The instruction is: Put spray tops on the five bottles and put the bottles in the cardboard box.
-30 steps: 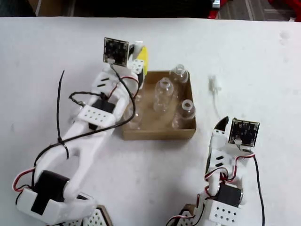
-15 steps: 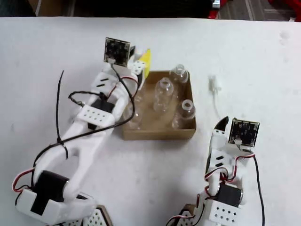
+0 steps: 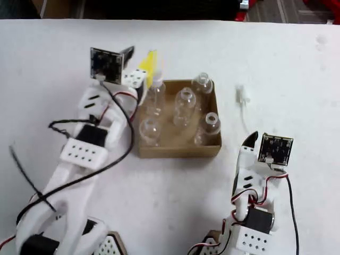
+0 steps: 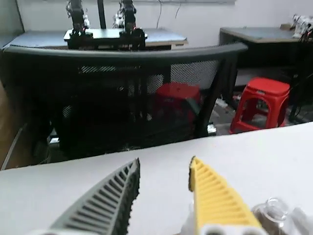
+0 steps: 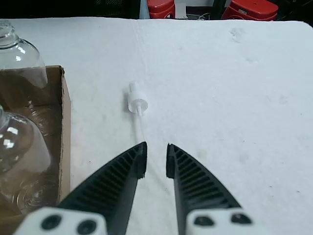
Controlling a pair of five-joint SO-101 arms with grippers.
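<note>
Left hand [image 4: 164, 169]: released, empty, withdrawn leftward from cardboard box [image 3: 178, 150]. Uncovers five bottles [image 3: 185, 103] standing inside, only one top fitted. Spray top [image 3: 242, 96] lying on tabletop [image 3: 297, 79] ahead of right hand [image 5: 155, 154], slightly parted, empty. Capping still outstanding.

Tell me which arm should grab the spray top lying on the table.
Right. The right gripper points straight at the spray top, fingers slightly apart, with bare table between. The left gripper sits across the cardboard box from it.
</note>
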